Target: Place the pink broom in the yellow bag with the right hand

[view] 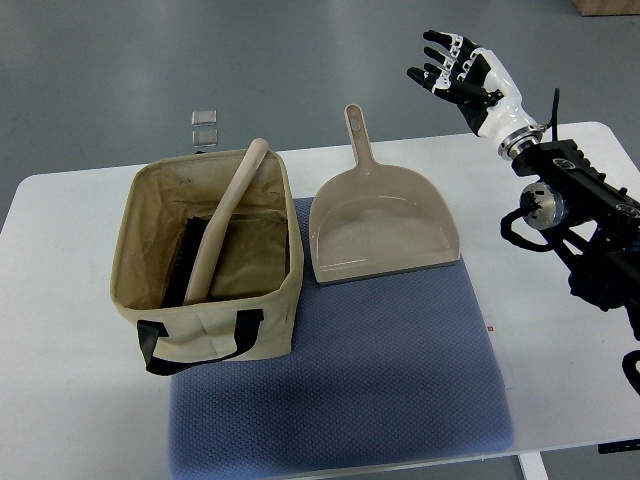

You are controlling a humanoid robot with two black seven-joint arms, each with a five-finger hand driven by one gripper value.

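Broom (222,222) first: it sits inside the bag (215,322), its dark bristle head down on the bag's floor toward the left side and its pale pinkish handle slanting up and to the right, so the rounded tip pokes out above the far rim. That bag is a tan, yellowish fabric box with an open top and black strap handles, one of which loops across the near wall. It stands on the left part of a blue mat (350,390) that lies on the white counter (60,330). Just beside the bag, on the right, a dustpan (385,235) of the same pale pinkish colour lies flat on the mat, its scoop facing the near side and its handle pointing away toward the far edge of the counter; it is close to the bag but whether they touch cannot be told. The right robot hand (462,72) is raised well apart from both, up at the far right corner beyond the counter edge, its black and white fingers (440,42) spread and released, holding nothing. Its dark forearm runs down along the right edge. Two small clear squares (204,127) lie on the grey floor beyond the counter, behind the bag.
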